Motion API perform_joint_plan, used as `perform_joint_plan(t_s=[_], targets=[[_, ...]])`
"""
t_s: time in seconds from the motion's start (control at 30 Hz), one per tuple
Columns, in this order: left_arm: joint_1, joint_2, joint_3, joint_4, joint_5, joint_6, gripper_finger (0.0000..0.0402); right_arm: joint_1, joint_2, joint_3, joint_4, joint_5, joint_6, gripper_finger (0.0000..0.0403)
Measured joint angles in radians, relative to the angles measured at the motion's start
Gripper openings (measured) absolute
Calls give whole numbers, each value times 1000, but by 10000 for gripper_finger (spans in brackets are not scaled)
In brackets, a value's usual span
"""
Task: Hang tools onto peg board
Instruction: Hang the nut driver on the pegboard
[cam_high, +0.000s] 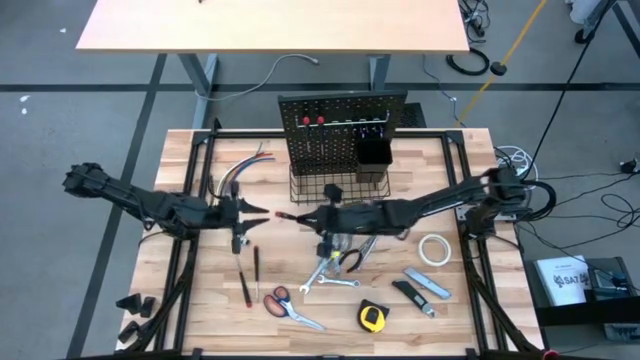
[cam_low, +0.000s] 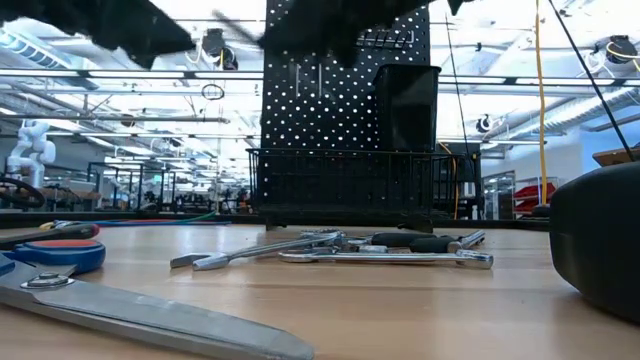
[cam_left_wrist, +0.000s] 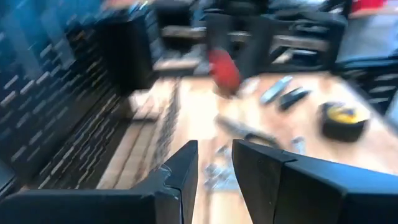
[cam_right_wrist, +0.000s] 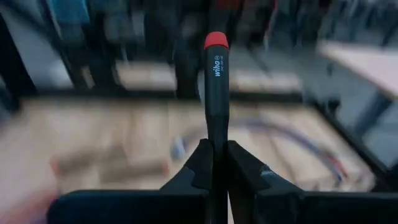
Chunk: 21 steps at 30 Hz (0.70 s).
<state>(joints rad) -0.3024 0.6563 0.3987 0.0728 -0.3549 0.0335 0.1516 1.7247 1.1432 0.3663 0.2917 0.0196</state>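
Note:
The peg board (cam_high: 342, 125) stands upright at the table's far middle, with a wire basket (cam_high: 340, 187) at its base and a black cup (cam_high: 373, 152). In front of the basket, above the table, my right gripper (cam_high: 305, 216) is shut on a black screwdriver with a red cap (cam_right_wrist: 216, 41). My left gripper (cam_high: 262, 212) faces it from the left, open and with nothing between its fingers (cam_left_wrist: 186, 165). Wrenches (cam_high: 330, 275), red-and-blue-handled scissors (cam_high: 290, 308), a yellow tape measure (cam_high: 373, 317), a utility knife (cam_high: 428, 285) and a white tape roll (cam_high: 433, 250) lie flat on the table. My right gripper pinches the screwdriver's black handle (cam_right_wrist: 216, 134) between its two fingers, at the end away from the red cap. The fingers come roughly level from the table's right. The handle sticks out past the fingertips toward the table's left, red cap (cam_high: 283, 214) leading, clear of the table.
A bundle of coloured wires (cam_high: 240, 170) lies left of the basket. Two thin screwdrivers (cam_high: 247, 275) lie near my left gripper. A second table (cam_high: 270, 25) stands beyond the far edge. Bare wood shows at the near left.

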Motion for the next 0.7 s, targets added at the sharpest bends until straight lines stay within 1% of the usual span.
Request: perform_joint_plan(t_s=[0.1, 0.17, 0.23, 0.3, 0.4, 0.5, 0.7], targets=[[0, 30, -1, 159, 88, 52, 107, 0, -31, -94, 279, -82, 32, 13], [0, 58, -1, 274, 147, 88, 107, 0, -34, -120, 387, -122, 52, 13], [0, 89, 0, 361, 191, 116, 107, 1, -33, -121, 409, -147, 60, 13], [0, 128, 0, 437, 207, 130, 107, 1, -33, -121, 415, -168, 64, 13], [0, 187, 0, 512, 209, 138, 107, 1, -32, -121, 421, -192, 74, 13], [8, 241, 0, 585, 209, 140, 107, 1, -32, -121, 423, -195, 74, 13], [33, 302, 0, 696, 209, 125, 107, 1, -31, -121, 420, -198, 74, 13]])
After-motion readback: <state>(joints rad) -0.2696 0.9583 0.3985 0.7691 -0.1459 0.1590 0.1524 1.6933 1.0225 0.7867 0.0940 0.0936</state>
